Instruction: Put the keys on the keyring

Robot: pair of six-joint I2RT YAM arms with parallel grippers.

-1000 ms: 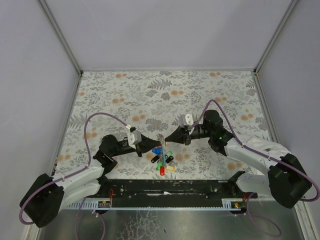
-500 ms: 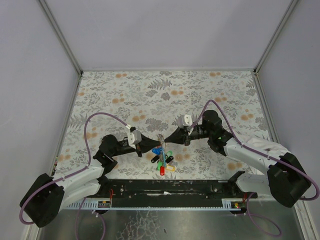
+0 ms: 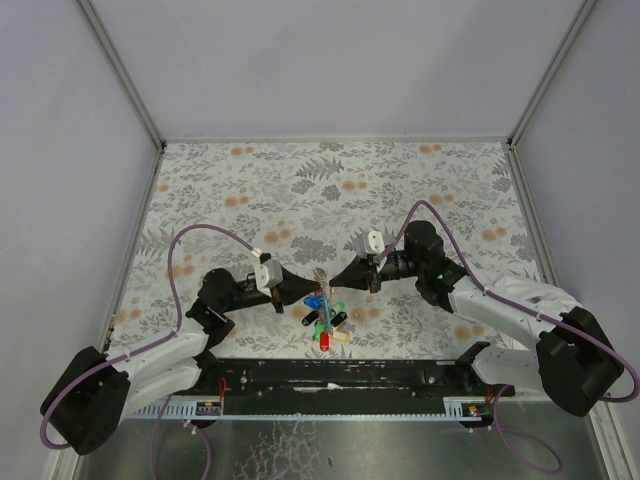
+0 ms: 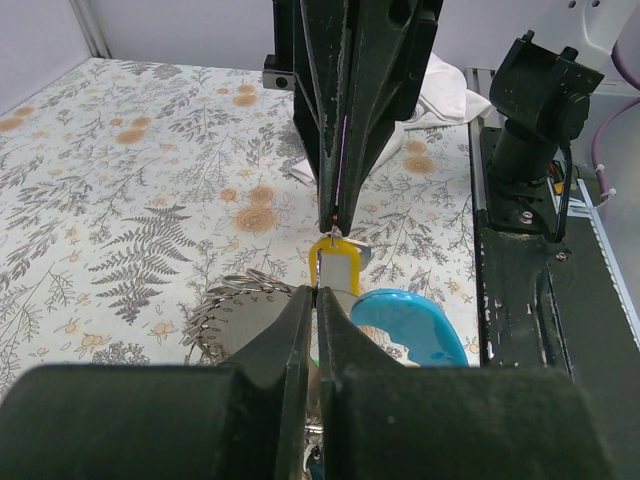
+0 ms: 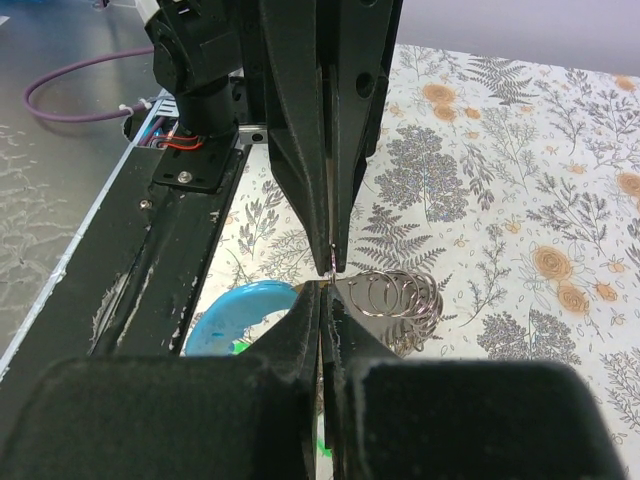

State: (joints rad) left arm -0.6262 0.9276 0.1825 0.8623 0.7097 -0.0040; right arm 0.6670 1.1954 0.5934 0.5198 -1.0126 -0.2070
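Note:
Both grippers meet tip to tip over the near middle of the table. My left gripper (image 3: pixel 313 291) (image 4: pixel 317 292) is shut, and the yellow-headed key (image 4: pixel 337 265) lies below, behind its tips. My right gripper (image 3: pixel 333 282) (image 5: pixel 322 286) is shut too, pinching the thin keyring (image 4: pixel 331 233) above the yellow head. A silver coil of rings (image 5: pixel 395 295) (image 4: pixel 235 305) hangs beside the tips. The curved blue strap (image 4: pixel 405 325) (image 5: pixel 240 310) lies just under them. The other keys (image 3: pixel 327 327), with red, green and yellow heads, lie bunched below on the table.
A black rail (image 3: pixel 330 375) runs along the near table edge, close behind the keys. Purple cables (image 3: pixel 200 235) arch over both arms. A white cloth (image 4: pixel 440 85) lies by the right arm's base. Grey walls close in the floral table (image 3: pixel 330 190).
The right gripper has edged slightly left toward the left one. Both stay shut and the keys below have not moved.

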